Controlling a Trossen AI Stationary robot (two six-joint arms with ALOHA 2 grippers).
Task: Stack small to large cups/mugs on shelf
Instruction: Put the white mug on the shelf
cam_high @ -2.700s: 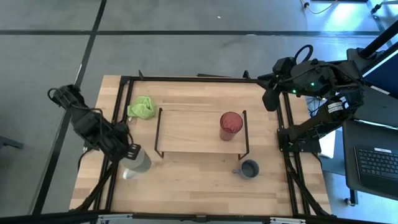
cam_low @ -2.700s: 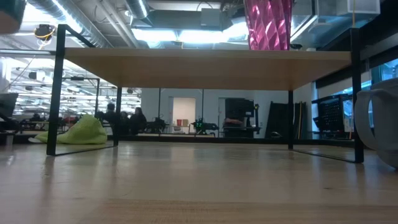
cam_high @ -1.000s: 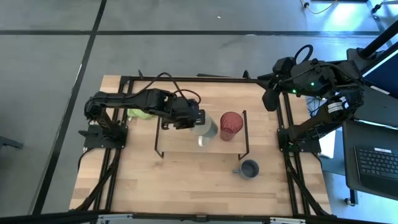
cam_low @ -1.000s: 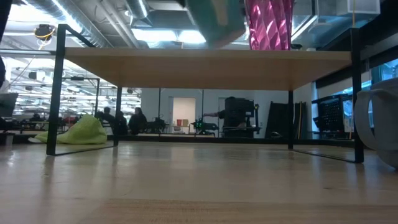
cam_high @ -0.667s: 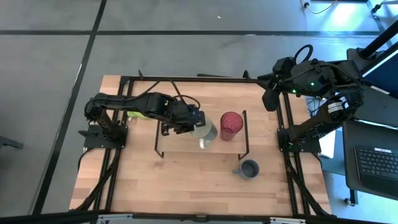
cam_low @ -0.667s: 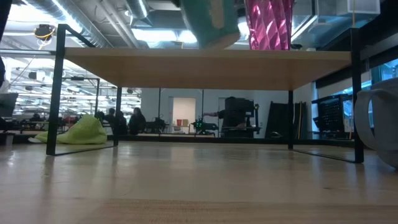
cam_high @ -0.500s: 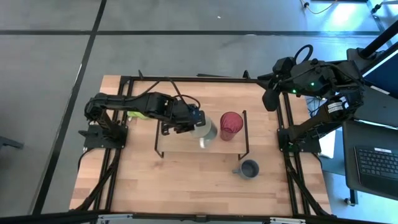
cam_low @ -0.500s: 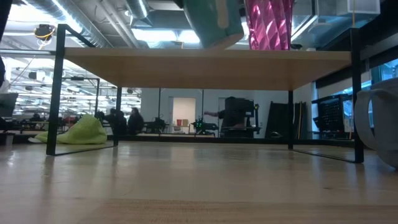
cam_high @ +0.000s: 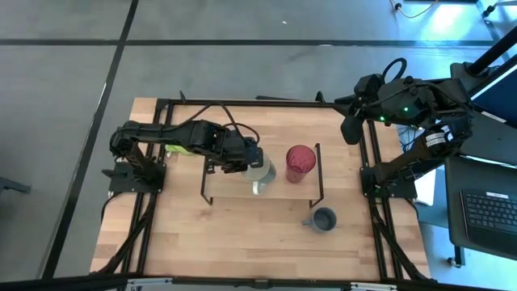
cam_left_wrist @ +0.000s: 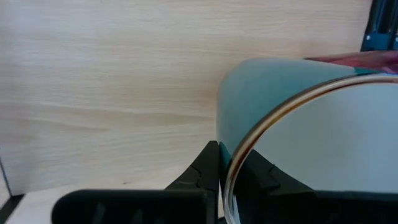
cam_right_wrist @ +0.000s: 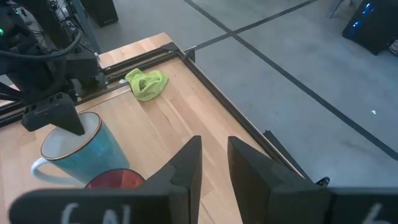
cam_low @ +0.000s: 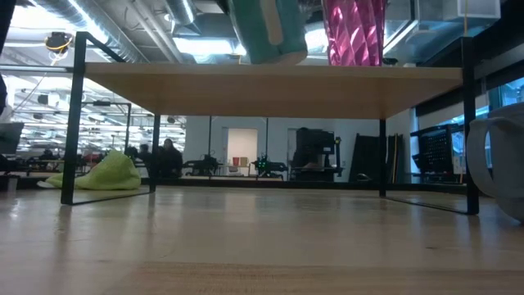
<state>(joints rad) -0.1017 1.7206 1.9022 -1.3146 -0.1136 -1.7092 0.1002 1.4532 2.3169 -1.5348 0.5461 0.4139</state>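
Observation:
My left gripper point(cam_high: 245, 158) is over the shelf point(cam_high: 230, 187), shut on the medium mug point(cam_high: 258, 171), which is pale teal outside and white inside. Its handle point(cam_high: 257, 189) points toward the near edge. In the low view the mug point(cam_low: 266, 33) is slightly tilted, just over the board point(cam_low: 246, 82); I cannot tell whether it touches. The red tumbler point(cam_high: 300, 162) stands upright on the shelf's right part, just right of the mug. The small grey-blue mug point(cam_high: 324, 219) stands on the table near the shelf's right front leg. My right gripper point(cam_high: 351, 129) waits, open, above the table's far right edge. My left gripper pinches the mug's rim point(cam_left_wrist: 241, 146) on the side facing the table's left. One finger point(cam_left_wrist: 205, 165) is outside the wall and the other is inside. The fingers come from above, slanting in from the left. The mug hangs slightly tilted, mouth up.
A green cloth lump point(cam_high: 184, 146) lies on the table at the shelf's far left corner, partly under my left arm. The shelf's black wire legs point(cam_low: 75, 123) stand at its ends. Black frame rails point(cam_high: 367, 174) run along the table's sides. The shelf's left part is bare.
My left gripper has carried the mug toward the table's right and far side, toward the tumbler, and over the board. The mug has tipped from a stronger slant to more nearly upright. The gripper has stayed shut on the rim.

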